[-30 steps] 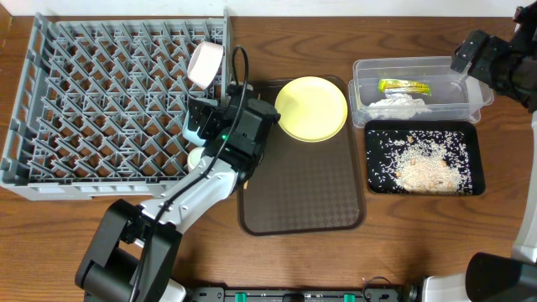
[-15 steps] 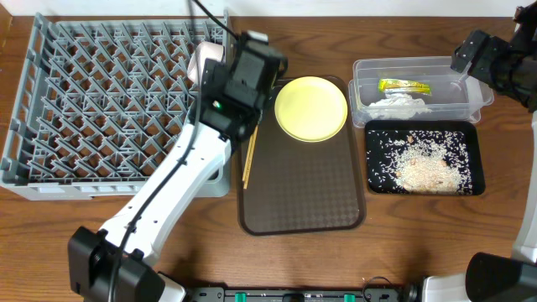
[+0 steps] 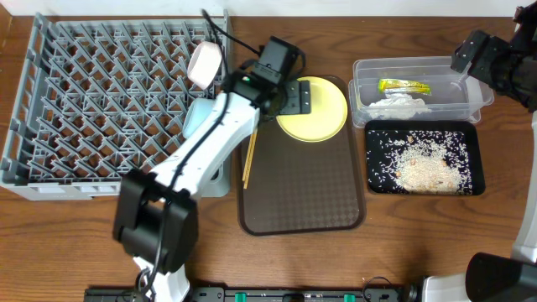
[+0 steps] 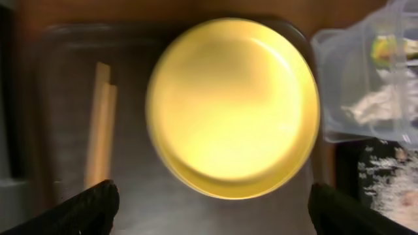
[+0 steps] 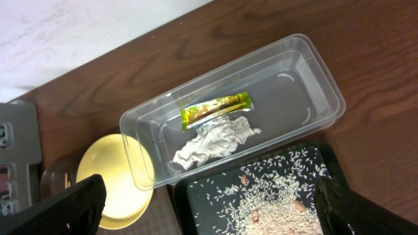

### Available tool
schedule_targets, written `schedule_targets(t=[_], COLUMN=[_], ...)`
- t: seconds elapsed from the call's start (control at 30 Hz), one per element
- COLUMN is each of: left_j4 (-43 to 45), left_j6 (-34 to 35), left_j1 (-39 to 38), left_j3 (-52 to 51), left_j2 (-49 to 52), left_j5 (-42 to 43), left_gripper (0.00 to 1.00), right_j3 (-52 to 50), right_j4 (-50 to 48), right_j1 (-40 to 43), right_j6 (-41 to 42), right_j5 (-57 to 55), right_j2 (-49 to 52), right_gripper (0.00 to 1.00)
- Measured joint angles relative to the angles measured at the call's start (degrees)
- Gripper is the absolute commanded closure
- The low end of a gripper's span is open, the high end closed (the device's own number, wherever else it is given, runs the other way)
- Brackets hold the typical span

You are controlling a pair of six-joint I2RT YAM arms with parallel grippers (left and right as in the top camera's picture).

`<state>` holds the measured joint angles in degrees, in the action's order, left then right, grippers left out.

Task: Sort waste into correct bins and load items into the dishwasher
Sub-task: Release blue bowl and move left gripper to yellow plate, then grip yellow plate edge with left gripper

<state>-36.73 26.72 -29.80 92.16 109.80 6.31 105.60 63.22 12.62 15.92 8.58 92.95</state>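
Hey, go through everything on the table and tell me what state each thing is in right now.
left gripper, jaws wide open, empty, above the yellow plate.
right gripper, jaws wide open, empty.
yellow plate, empty, flat on the brown tray.
chopsticks, lying along the brown tray's left edge.
clear tub, holding the wrapper and crumpled paper.
black tray, holding rice scraps.
dish rack, holding the pinkish-white bowl and light blue bowl.
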Motion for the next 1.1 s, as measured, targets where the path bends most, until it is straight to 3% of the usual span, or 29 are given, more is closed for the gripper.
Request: schedule_targets(t=[0.13, 0.27, 0.43, 0.83, 1.1], left_j4=[-1.11, -6.23, -4.17, -0.09, 2.03], left_j6=[6.88, 18.34, 27.17, 31.28, 32.92], left_j1=[-1.36, -2.54, -3.43, -4.0, -4.02], left_j3=[0.0, 0.0, 0.0, 0.0, -0.61], left_j2=[1.7, 3.72, 8.61, 13.84, 13.84], left_j5=[0.92, -4.87, -10.21, -11.45, -11.67], left_gripper=[0.17, 0.18, 0.27, 0.46, 0.51], right_j3=[0.0, 0.0, 0.0, 0.0, 0.0], right_j4=[0.0, -0.02, 0.0, 0.0, 0.0], right_j1=[0.0, 0.0, 0.0, 0.0, 0.0], right_j6=[0.0, 0.0, 0.0, 0.0, 0.0], right_j5=[0.0, 0.0, 0.0, 0.0, 0.0], right_j2=[0.0, 0.0, 0.0, 0.0, 0.0], right_gripper=[0.01, 0.01, 0.01, 0.01, 0.01])
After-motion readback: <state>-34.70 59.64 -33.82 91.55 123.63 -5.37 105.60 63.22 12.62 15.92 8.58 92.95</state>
